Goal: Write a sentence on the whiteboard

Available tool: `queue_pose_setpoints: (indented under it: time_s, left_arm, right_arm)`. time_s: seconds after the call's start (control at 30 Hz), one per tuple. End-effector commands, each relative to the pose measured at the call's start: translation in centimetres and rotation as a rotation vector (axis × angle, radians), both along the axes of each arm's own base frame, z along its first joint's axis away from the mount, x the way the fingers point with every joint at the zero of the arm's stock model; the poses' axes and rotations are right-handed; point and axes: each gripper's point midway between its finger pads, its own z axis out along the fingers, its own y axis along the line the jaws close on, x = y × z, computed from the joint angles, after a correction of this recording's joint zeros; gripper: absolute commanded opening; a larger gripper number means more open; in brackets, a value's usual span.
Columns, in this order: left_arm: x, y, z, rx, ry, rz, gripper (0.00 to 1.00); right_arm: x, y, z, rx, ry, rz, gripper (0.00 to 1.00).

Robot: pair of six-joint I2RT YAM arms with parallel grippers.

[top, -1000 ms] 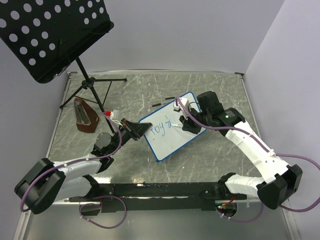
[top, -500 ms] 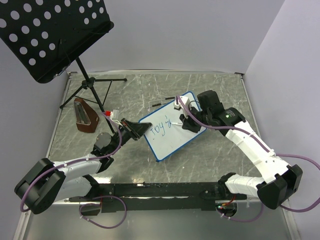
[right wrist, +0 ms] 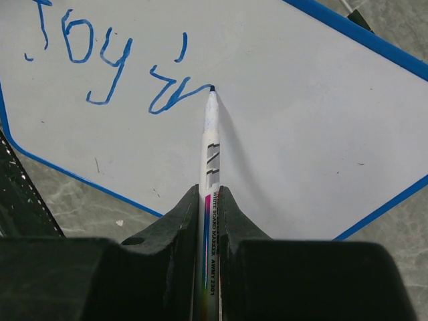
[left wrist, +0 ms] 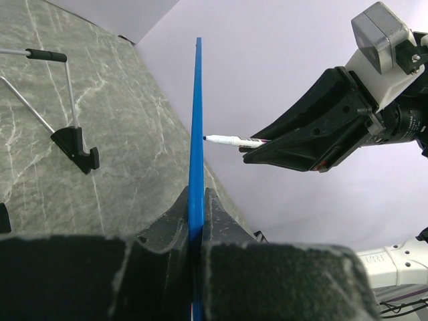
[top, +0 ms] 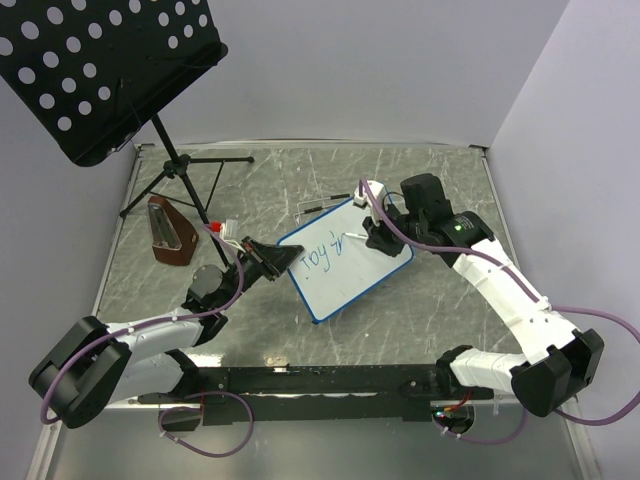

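Observation:
The whiteboard, white with a blue frame, stands tilted mid-table. My left gripper is shut on its left edge; in the left wrist view the frame runs edge-on between the jaws. My right gripper is shut on a white whiteboard marker. Its tip touches the board at the end of the blue writing, which reads "Joy i" plus a fresh stroke. The marker also shows in the left wrist view, tip at the board.
A black perforated music stand on a tripod stands at the back left. A brown wedge-shaped object lies beside its legs. A small metal wire frame with black grips lies behind the board.
My right gripper has moved the marker to the right and up along the board, adding a stroke after "Joy i". The left gripper and the board have stayed still.

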Motion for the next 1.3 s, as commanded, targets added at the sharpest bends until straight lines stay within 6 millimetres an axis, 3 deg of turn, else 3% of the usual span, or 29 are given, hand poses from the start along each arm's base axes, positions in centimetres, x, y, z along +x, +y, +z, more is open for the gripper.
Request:
queue_pose_setpoints:
  time_s: [0.0, 0.3, 0.63, 0.8, 1.0, 1.27]
  left_arm:
    - [-1.3, 0.8, 6.5, -0.169, -0.162, -0.02, 0.01]
    - [-1.3, 0.6, 6.4, -0.166, -0.16, -0.026, 0.01]
    - [-1.2, 0.7, 6.4, -0.167, -0.16, -0.022, 0.01]
    - [-1.3, 0.8, 6.3, -0.168, -0.157, -0.023, 0.01]
    - [-1.3, 0.8, 6.3, -0.167, -0.159, -0.022, 0.01]
    - [-1.7, 1.1, 6.2, -0.162, -0.163, -0.02, 0.01]
  right_arm:
    - [0.7, -0.3, 1.3, 0.019, -0.031, -0.017, 0.0]
    - [-2.1, -0.9, -0.7, -0.021, 0.045, 0.057, 0.0]
    - [-0.9, -2.4, -0.7, -0.051, 0.017, -0.019, 0.0]
    - [-0.4, -1.9, 1.3, -0.002, -0.021, -0.012, 0.0]
    - [-1.1, -0.4, 5.2, 0.129, -0.079, 0.053, 0.0]
    - [-1.1, -1.0, 5.3, 0.167, -0.105, 0.033, 0.0]
